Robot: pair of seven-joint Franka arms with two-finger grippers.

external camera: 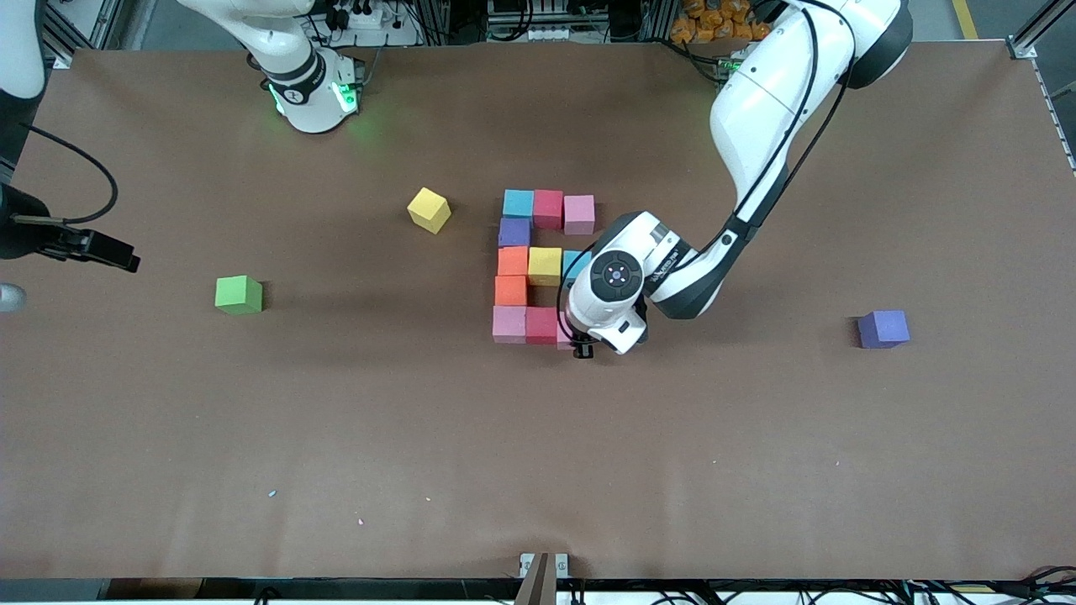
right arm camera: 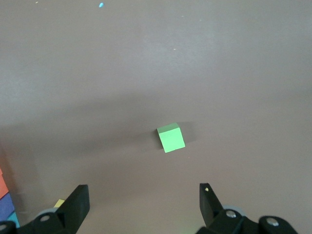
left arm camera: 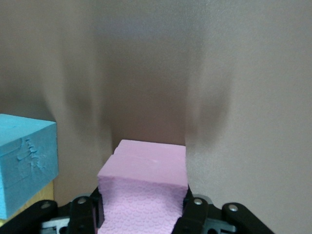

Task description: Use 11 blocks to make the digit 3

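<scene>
L gripper point(left arm camera: 141, 214), jaws clamped on a pink matte foam cube point(left arm camera: 146, 180), sits at the end of the figure's bar nearest the front cam, w/ that cube just beside a red foam cube point(external camera: 540, 324) and another pink one point(external camera: 508, 323); a light blue foam cube point(left arm camera: 24, 163) is close by. The rest of the block figure point(external camera: 538, 265) runs up through orange, yellow, purple to a blue-red-pink bar. R gripper point(right arm camera: 144, 204), jaws wide apart, moves over bare brown table point(external camera: 336, 437) near a green foam cube point(right arm camera: 171, 138); a loose yellow cube point(external camera: 429, 209) and loose purple cube point(external camera: 883, 328) lie well apart from the figure.
</scene>
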